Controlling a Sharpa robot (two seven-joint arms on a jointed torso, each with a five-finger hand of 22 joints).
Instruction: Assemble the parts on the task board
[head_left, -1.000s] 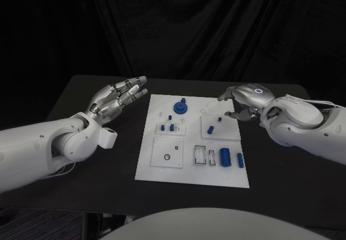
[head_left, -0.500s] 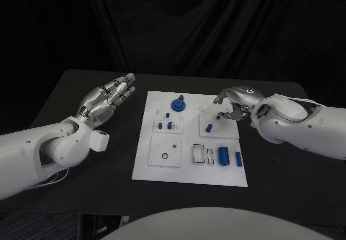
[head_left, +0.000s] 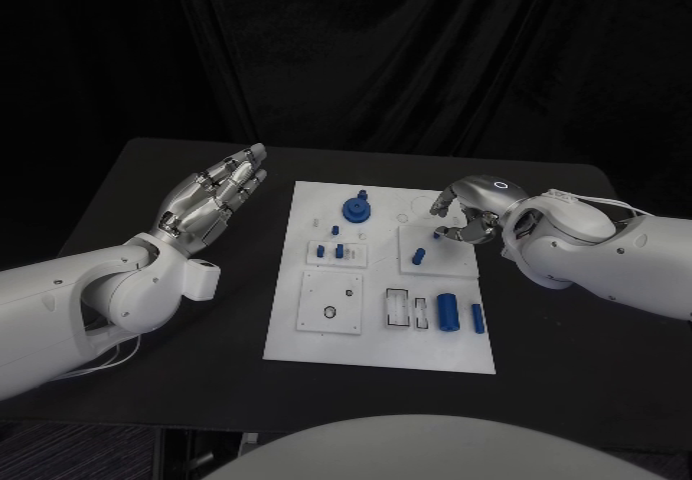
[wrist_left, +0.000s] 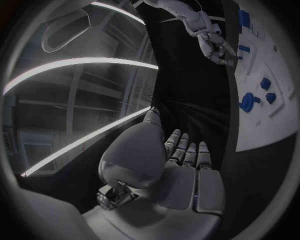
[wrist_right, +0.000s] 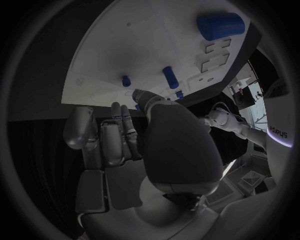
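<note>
The white task board (head_left: 325, 340) lies mid-table. On it are a blue round part (head_left: 356, 210), small blue pegs (head_left: 330, 252), a slanted blue peg (head_left: 418, 256) and two blue cylinders (head_left: 449, 311) near the right edge. My right hand (head_left: 469, 215) hovers over the board's far right corner, fingers curled down beside a tiny blue peg (head_left: 437, 236). In the right wrist view that peg (wrist_right: 126, 80) stands just past the fingertips (wrist_right: 119, 107), and nothing lies between them. My left hand (head_left: 216, 195) is raised left of the board, fingers straight and holding nothing.
Dark table (head_left: 159, 200) surrounds the board on all sides. The left wrist view shows the board (wrist_left: 275, 117) with the blue round part (wrist_left: 249, 102) and my right hand (wrist_left: 215, 47) beyond my left hand (wrist_left: 181, 170).
The head camera shifted a little. My right hand has come in over the board's far right corner and lowered toward the tiny peg. The left hand has moved a little left, away from the board.
</note>
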